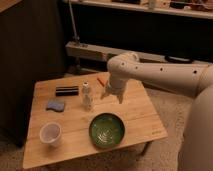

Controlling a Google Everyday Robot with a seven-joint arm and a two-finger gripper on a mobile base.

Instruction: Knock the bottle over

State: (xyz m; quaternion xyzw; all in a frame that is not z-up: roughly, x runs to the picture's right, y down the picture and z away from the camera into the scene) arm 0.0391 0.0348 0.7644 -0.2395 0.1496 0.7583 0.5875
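The bottle (87,96) is small, slim and whitish with a white cap. It stands upright near the middle of the wooden table (140,117). My gripper (113,95) hangs from the white arm just to the right of the bottle, a short gap away, fingers pointing down over the table. It holds nothing that I can see.
A green bowl (106,130) sits in front of the gripper. A translucent white cup (50,133) stands at the front left. A blue sponge (55,105) and a black bar-shaped object (67,90) lie at the left. Dark shelving stands behind the table.
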